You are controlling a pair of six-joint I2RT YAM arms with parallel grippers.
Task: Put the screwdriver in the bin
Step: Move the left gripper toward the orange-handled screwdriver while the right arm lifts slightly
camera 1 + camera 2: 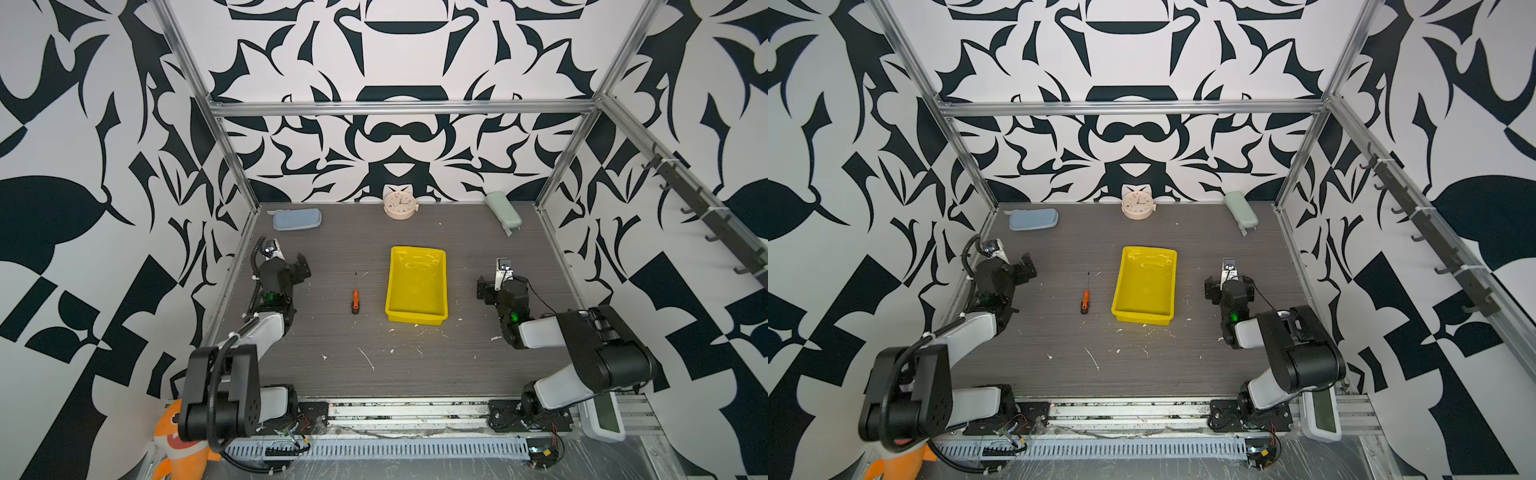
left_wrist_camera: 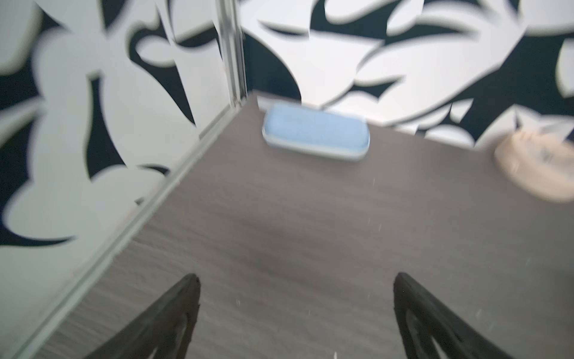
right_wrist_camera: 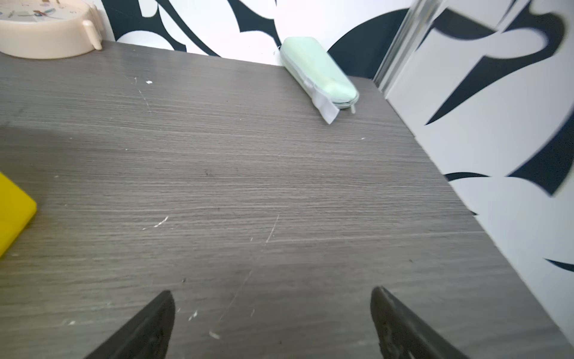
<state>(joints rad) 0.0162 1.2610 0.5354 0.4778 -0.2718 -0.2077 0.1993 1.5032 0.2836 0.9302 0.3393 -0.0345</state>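
Left gripper and right gripper gape empty; slim screwdriver left of bin could roll from a skewed pinch

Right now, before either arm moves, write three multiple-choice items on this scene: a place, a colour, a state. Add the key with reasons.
1. Where does the small orange-handled screwdriver with the thin dark shaft lie?
A. On the table, left of the shallow bright yellow plastic bin, apart from it
B. Inside that bin
C. Between a gripper's jaws

2. What colour is the oblong soft case in the far right corner?
A. Red
B. Pale green
C. Black

3. How does the left gripper stand?
A. Shut on the screwdriver
B. Shut, empty
C. Open, empty

1 A: both top views show it on the table beside the bin.
2 B: the right wrist view shows pale green.
3 C: its fingers stand wide apart over bare table.
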